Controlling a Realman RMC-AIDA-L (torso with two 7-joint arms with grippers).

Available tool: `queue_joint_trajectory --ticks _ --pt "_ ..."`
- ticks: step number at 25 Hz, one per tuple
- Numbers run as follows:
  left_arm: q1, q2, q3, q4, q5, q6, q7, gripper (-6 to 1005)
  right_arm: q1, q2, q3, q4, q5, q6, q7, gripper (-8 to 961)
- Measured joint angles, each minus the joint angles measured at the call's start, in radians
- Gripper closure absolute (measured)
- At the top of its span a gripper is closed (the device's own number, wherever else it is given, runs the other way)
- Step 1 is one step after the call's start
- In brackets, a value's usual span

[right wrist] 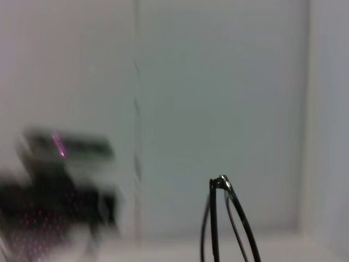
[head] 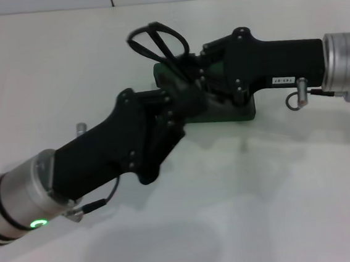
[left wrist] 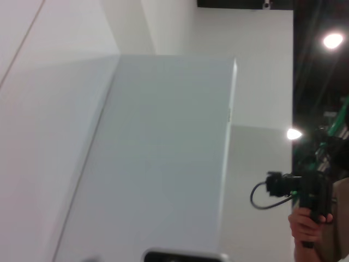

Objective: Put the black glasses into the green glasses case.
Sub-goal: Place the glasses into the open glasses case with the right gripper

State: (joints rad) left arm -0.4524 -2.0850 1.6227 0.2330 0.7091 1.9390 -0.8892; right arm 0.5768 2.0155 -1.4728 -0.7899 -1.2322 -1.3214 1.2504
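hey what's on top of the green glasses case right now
Both black grippers, left gripper and right gripper, crowd over the dark green rectangular glasses case, covering most of it. The thin black-framed glasses stick up above its far end. Its inside is hidden.

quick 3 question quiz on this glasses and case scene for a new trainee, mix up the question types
1. True or false: the black glasses lie flat on the table.
2. Which gripper reaches in from the side where the glasses stick up? A) left gripper B) right gripper
3. Fill in: both grippers meet over the green glasses ____.

Key
1. False: the glasses are raised above the case, at the right gripper's tip.
2. B: the right gripper comes in level beside the glasses; the left gripper angles up from below, high above the case.
3. case: only its green edge shows under the grippers, so whether its lid is open cannot be told.
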Motion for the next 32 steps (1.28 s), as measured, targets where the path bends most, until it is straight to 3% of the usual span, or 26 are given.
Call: queue_joint_trajectory --ticks 7,13,22,32 --pt "0.069 0.054 -0.031 -0.004 -0.027 0.001 -0.013 969 0.072 0.004 -0.003 -0.158 -0.560 0.159 0.290 841" --pt "0.106 0.066 -0.057 -0.010 -0.020 -0.011 -0.004 968 0.196 0.009 -0.090 -0.220 -0.884 0.219 0.532 842" --pt "0.091 0.061 -0.056 -0.030 -0.018 -0.018 0.025 967 0.259 0.012 -0.175 -0.181 -0.990 0.338 0.576 842" --pt "0.069 0.063 -0.057 -0.030 -0.029 -0.024 0.023 966 0.270 0.012 -0.251 -0.115 -1.001 0.452 0.580 841"
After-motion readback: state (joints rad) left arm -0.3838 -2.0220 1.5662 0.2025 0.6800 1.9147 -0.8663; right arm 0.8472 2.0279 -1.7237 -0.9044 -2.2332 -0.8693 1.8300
